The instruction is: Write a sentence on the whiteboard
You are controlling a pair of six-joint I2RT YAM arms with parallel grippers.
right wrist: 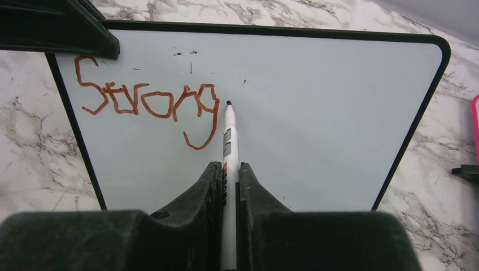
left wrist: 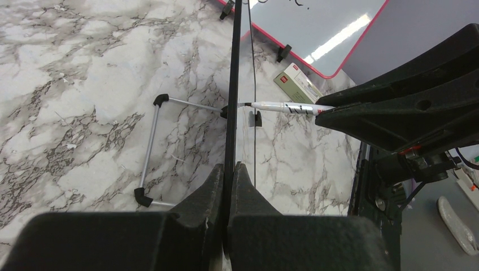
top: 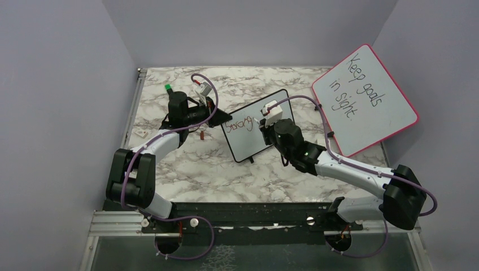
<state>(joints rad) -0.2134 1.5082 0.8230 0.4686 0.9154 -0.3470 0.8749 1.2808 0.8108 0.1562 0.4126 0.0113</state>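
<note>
The right wrist view shows the right gripper (right wrist: 226, 169) pinching a smooth white marker (right wrist: 229, 135), its tip on the glossy whiteboard (right wrist: 316, 113), just right of the reddish sentence (right wrist: 149, 101) "Strong". The left wrist view shows the left gripper (left wrist: 230, 169) pinching this board's thin black edge above the marble table (left wrist: 85, 84).

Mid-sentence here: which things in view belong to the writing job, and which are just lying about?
In use: whiteboard, clamped by left gripper; marker in right gripper; the written word "Strong".
Lying about: pink-framed board; small box beside it; small reddish piece.
</note>
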